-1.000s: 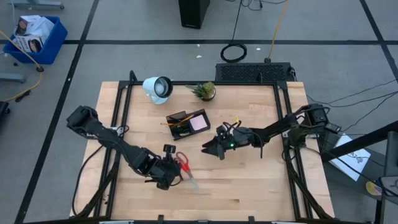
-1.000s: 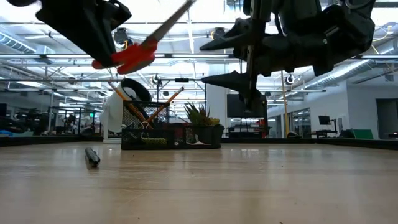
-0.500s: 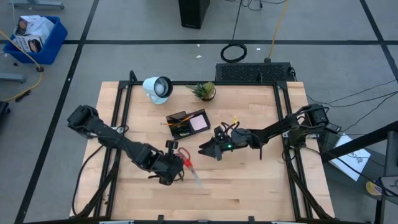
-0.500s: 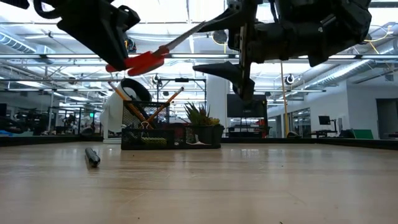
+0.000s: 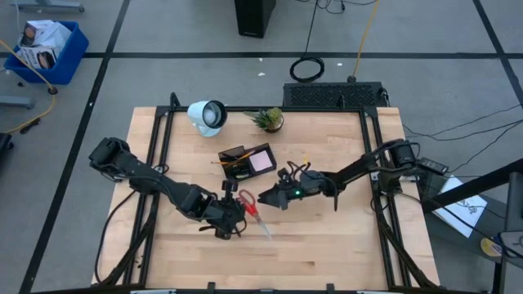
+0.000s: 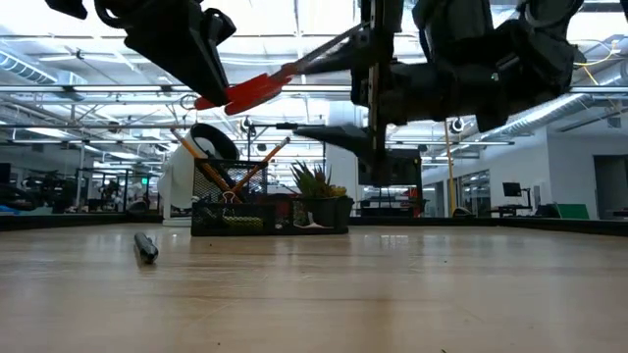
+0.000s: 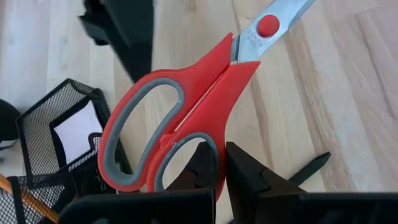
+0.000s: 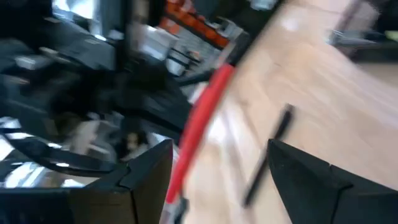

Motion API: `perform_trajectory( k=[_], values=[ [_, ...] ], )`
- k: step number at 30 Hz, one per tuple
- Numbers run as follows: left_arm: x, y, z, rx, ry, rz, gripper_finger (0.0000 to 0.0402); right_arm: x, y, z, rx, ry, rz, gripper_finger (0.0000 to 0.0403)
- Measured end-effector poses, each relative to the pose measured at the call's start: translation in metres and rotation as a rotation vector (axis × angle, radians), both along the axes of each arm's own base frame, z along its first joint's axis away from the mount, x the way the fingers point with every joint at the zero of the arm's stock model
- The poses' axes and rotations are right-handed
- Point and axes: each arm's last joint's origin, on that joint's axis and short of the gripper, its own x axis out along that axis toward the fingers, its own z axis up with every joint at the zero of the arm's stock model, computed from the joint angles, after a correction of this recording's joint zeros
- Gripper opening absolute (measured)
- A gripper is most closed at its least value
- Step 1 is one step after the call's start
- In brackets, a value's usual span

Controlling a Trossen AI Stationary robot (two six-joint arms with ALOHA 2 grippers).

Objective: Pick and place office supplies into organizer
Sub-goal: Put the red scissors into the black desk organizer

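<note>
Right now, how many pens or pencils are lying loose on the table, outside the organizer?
1. A dark pen lies flat on the table, apart from the organizer. Orange pencils already stand inside it. The arms may hide others.

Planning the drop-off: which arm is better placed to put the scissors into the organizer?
Left. The left gripper is shut on the red-handled scissors, held above the table, with the organizer close behind. The right gripper is open and empty beside the handles, so it would first need a handover.

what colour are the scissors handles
Red with grey inner loops on the scissors, clearest in the left wrist view.
</note>
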Motion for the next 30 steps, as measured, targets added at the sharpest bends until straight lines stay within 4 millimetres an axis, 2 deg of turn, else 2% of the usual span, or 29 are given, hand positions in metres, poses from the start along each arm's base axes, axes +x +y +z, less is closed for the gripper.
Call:
perform_trajectory(
  k=[3,8,15,19,23,28,30],
  values=[
    [0.0,0.0,0.0,-0.008,0.003,-0.005,0.0019,0.006,0.0,0.001,0.019,-0.036,0.017,0.0251],
    [0.0,-0.001,0.0,-0.01,-0.003,-0.005,0.0039,0.027,0.002,0.001,0.026,0.01,0.029,0.0251],
    [0.0,-0.001,0.0,-0.019,-0.001,-0.008,0.0016,0.047,0.005,0.006,-0.014,-0.033,0.072,0.0235],
    [0.0,-0.001,0.0,-0.017,0.002,-0.009,0.0018,0.048,0.005,0.007,-0.027,-0.032,0.074,0.0186],
    [0.0,-0.002,0.0,-0.016,-0.001,-0.009,0.0038,0.048,0.005,0.005,-0.024,-0.013,0.082,0.0116],
    [0.0,-0.001,0.0,-0.02,-0.005,0.021,0.0044,0.048,0.004,0.006,-0.047,-0.026,0.097,0.003],
    [0.0,-0.001,0.0,-0.045,-0.01,0.049,0.0045,0.048,0.004,0.006,-0.066,-0.032,0.107,0.0019]
  ],
)
